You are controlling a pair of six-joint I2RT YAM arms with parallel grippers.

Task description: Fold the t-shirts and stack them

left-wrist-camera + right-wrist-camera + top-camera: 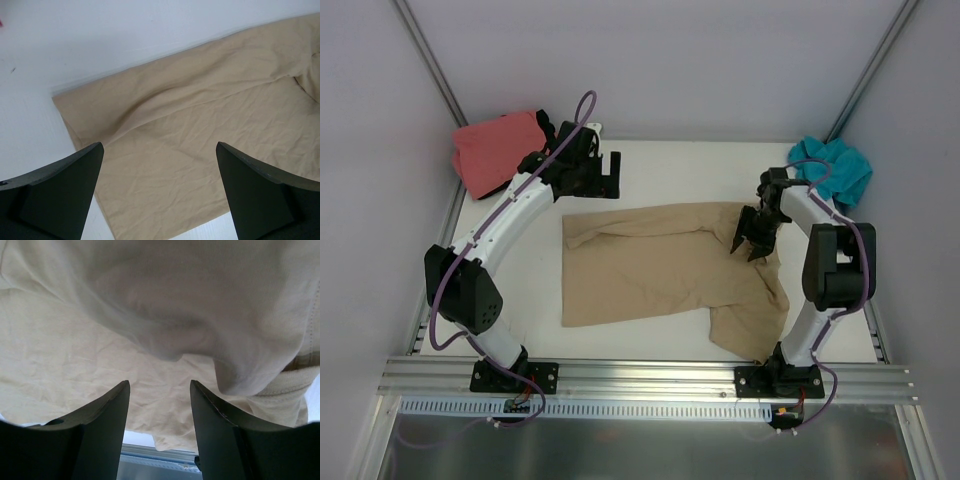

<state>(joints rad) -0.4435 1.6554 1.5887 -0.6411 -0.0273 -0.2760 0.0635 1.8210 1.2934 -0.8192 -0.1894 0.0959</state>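
At the far left corner of the white table (660, 165), the coral-pink t-shirt (492, 150) lay folded in a smooth rectangle against the wall. Just right of it, the left gripper (612, 178) hung over the tabletop beyond the far left corner of the tan t-shirt (660, 268), its jaws spread as wide as they went, with nothing between them. From the left wrist, that corner showed as a square, flat edge crossed by fine creases and one long soft ridge running along the far side.

Across the middle, the tan t-shirt lay mostly flat and wrinkled, a broad rectangle with a flap trailing toward the near right, close to the right arm's base. Its far right part was bunched up where the right gripper (748, 250) stood over it. That gripper's jaws were parted, and no cloth was pinched between them; a loose fold and a stitched hem sat just past the tips. At the far right corner, the teal t-shirt (835, 170) lay rumpled.
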